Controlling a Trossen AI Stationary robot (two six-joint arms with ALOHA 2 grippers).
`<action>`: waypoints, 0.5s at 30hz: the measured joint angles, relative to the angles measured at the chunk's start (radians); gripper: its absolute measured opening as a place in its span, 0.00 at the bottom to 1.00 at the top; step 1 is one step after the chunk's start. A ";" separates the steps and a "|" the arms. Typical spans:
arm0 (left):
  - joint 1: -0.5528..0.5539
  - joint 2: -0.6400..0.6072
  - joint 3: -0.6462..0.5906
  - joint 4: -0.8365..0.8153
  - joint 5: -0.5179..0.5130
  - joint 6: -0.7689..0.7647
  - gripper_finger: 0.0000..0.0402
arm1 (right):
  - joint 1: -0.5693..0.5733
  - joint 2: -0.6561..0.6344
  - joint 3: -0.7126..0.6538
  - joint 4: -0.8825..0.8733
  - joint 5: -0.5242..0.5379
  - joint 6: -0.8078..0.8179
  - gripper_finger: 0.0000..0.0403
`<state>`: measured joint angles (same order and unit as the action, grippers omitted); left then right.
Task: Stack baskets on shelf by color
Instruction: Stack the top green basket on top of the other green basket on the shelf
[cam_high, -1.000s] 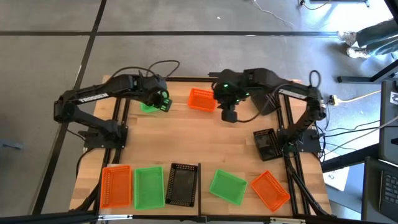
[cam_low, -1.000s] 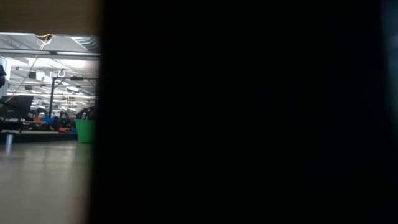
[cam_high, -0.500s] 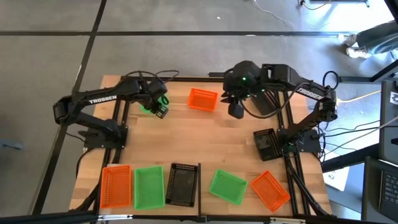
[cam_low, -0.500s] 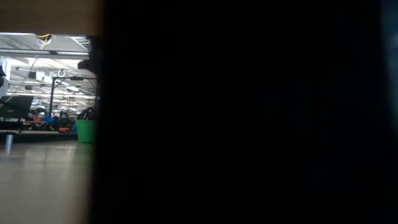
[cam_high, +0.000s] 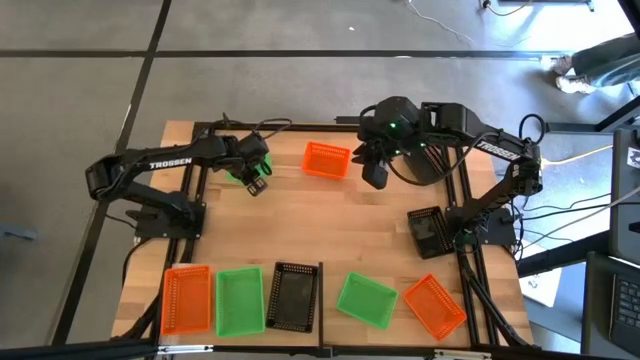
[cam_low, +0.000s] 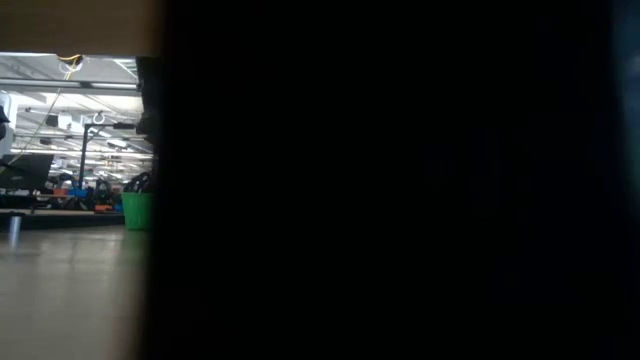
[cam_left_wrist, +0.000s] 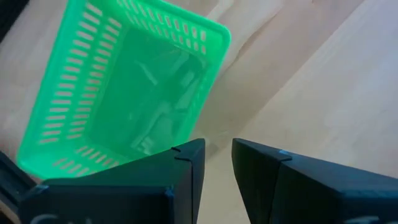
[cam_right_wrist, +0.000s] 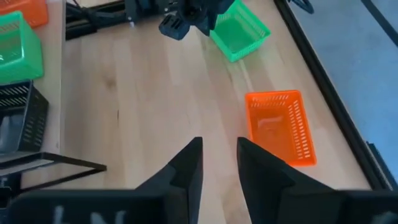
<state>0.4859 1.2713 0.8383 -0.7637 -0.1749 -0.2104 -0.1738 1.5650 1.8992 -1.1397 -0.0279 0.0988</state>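
High view: my left gripper (cam_high: 256, 183) hangs beside a green basket (cam_high: 238, 172) at the table's far edge; my right gripper (cam_high: 374, 176) hangs near an orange basket (cam_high: 325, 160). Five baskets sit on the shelf (cam_high: 318, 318).

Wrist views: both grippers' fingers stand slightly parted, holding nothing.

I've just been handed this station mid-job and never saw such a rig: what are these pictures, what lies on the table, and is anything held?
Two dark robot arms work at a wooden table. The overhead picture shows all; the table-height one is mostly blocked by something dark; the other two look past each arm's fingers. The left gripper hangs open by a green basket, holding nothing. The right gripper is open and empty, beside an orange basket. On the shelf at the near edge sit orange, green and black baskets left of the divider, green and orange right of it. Another black basket lies at the right.
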 joint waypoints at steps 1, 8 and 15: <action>0.002 0.008 0.000 0.002 -0.001 0.008 0.18 | 0.000 0.000 0.000 0.000 0.000 0.004 0.23; 0.026 0.065 -0.002 0.018 -0.022 0.058 0.18 | 0.000 0.000 0.000 0.025 0.000 0.006 0.23; 0.027 0.104 -0.002 0.036 -0.051 0.077 0.18 | 0.000 0.000 0.000 0.036 0.001 0.006 0.23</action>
<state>0.5125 1.3754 0.8368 -0.7277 -0.2256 -0.1339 -0.1738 1.5650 1.8992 -1.1038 -0.0273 0.1050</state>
